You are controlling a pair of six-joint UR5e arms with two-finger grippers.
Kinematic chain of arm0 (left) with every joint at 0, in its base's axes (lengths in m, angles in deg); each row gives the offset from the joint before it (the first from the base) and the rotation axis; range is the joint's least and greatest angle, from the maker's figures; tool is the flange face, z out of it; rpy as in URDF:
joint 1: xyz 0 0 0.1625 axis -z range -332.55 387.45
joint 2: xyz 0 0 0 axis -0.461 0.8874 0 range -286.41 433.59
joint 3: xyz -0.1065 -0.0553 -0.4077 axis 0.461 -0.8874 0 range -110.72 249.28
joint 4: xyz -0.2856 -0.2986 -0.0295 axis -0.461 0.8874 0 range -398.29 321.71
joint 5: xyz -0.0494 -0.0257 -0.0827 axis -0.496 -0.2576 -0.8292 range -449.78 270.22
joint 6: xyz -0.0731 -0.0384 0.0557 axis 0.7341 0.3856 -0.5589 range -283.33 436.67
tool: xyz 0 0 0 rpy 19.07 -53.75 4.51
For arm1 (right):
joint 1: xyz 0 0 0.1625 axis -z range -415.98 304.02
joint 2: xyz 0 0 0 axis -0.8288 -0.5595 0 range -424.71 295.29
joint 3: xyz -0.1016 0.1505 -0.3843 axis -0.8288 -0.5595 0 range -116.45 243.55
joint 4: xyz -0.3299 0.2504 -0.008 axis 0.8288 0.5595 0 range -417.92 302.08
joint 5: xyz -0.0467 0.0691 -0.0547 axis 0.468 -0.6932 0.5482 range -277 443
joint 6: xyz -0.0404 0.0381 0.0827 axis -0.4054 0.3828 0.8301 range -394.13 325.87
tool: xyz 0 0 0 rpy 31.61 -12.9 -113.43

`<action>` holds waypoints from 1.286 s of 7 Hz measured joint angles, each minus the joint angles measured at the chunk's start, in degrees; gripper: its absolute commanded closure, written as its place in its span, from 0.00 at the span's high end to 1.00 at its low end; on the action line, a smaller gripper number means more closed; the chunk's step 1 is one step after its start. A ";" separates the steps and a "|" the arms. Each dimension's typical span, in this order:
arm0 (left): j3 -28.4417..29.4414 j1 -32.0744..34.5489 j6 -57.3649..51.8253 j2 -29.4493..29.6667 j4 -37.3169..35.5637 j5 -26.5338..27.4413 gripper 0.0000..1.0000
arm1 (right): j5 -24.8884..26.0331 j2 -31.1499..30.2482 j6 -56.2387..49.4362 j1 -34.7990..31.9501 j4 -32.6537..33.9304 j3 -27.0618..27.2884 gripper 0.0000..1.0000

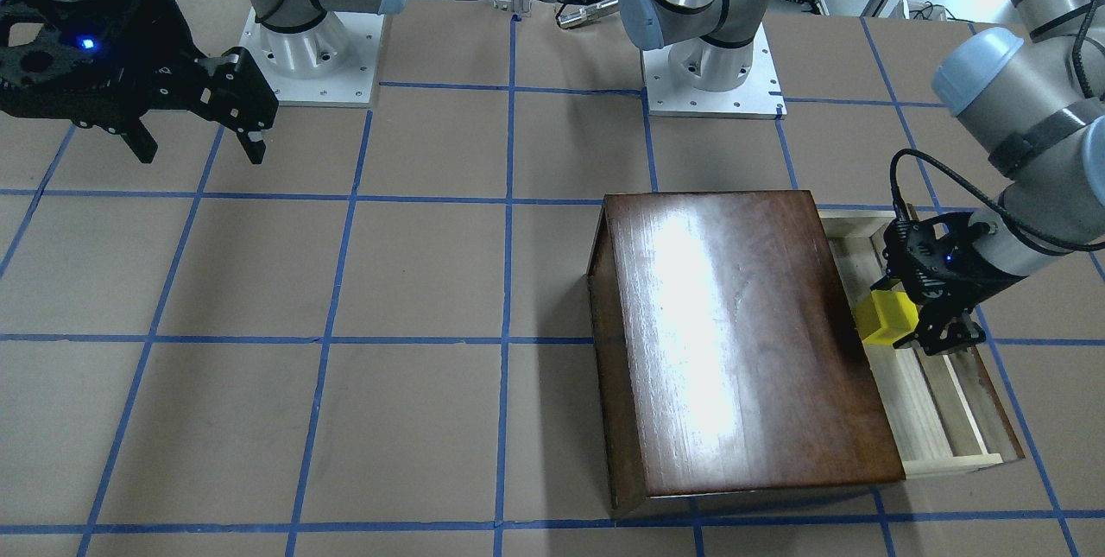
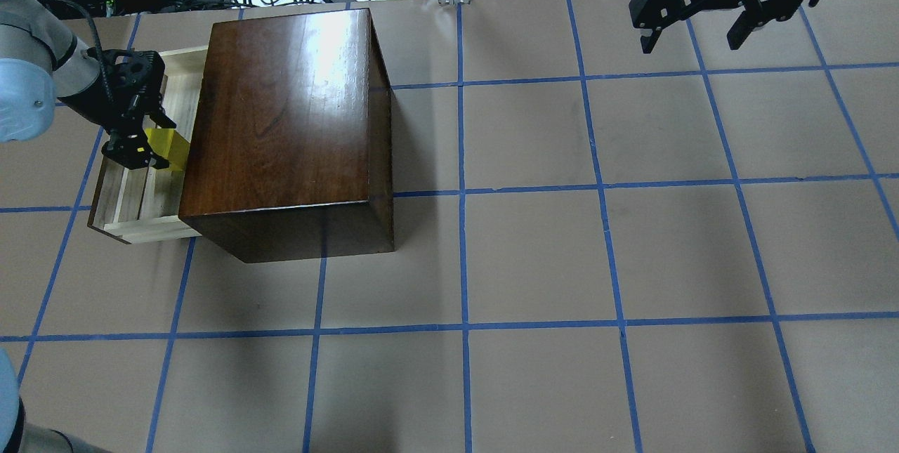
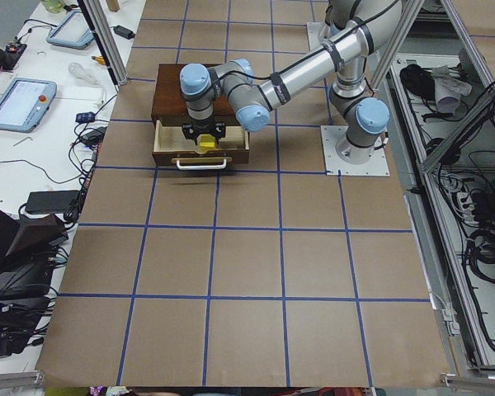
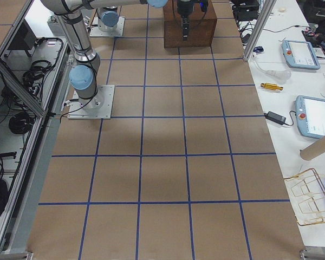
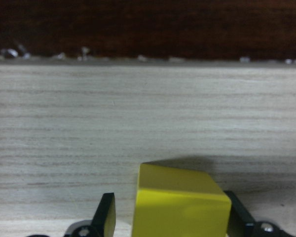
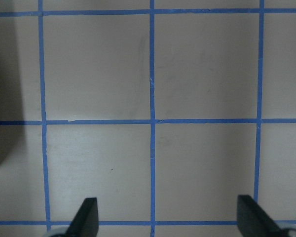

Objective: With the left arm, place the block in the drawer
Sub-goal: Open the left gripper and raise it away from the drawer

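Broadly, the brown paper-covered table, ruled into squares by blue tape, carries one glossy dark-brown box towards the robot's left. The drawer stands pulled out of the box on that side: a shallow tray of pale, unfinished wood with a dark brown front panel and a small metal pull.

The left arm, silver with light-blue caps, reaches over the open drawer, and its black left gripper points down into the tray. The right gripper hangs above bare table well away from the box, its fingers spread wide with nothing between them.

The block is a small, bright yellow cube with clean edges, sitting slightly skewed between the left gripper's fingers, over the drawer's pale floor and near the box's front. One finger sits against it; a sliver of wood shows between the cube and the other, so I cannot tell whether it is truly pinched.
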 measured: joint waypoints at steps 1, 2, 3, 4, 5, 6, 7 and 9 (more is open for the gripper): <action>1.54 0.47 2.94 -1.44 2.94 0.21 0.78 | -0.01 0.00 0.00 0.01 0.00 0.00 1.00; 3.08 1.82 7.80 -3.12 6.18 0.45 0.78 | -0.05 0.01 0.00 -0.01 0.00 0.00 1.00; 4.38 4.13 15.66 -5.27 9.75 0.88 0.79 | -0.07 0.02 0.00 -0.04 0.00 0.00 1.00; 5.31 6.85 25.17 -7.40 12.87 1.58 0.79 | -0.07 0.01 0.00 -0.04 0.00 0.00 1.00; 5.73 9.75 33.94 -9.14 14.73 2.38 0.79 | -0.08 -0.02 0.00 -0.05 0.00 0.00 1.00; 5.94 12.45 42.79 -10.54 16.07 3.08 0.80 | -0.08 -0.05 0.02 -0.05 0.00 0.00 1.00; 6.00 14.57 52.59 -11.61 17.36 3.38 0.82 | -0.08 -0.04 0.04 -0.05 0.00 0.00 1.00; 6.32 17.08 74.86 -12.99 18.71 3.48 0.94 | -0.06 0.01 0.01 -0.02 0.00 0.00 1.00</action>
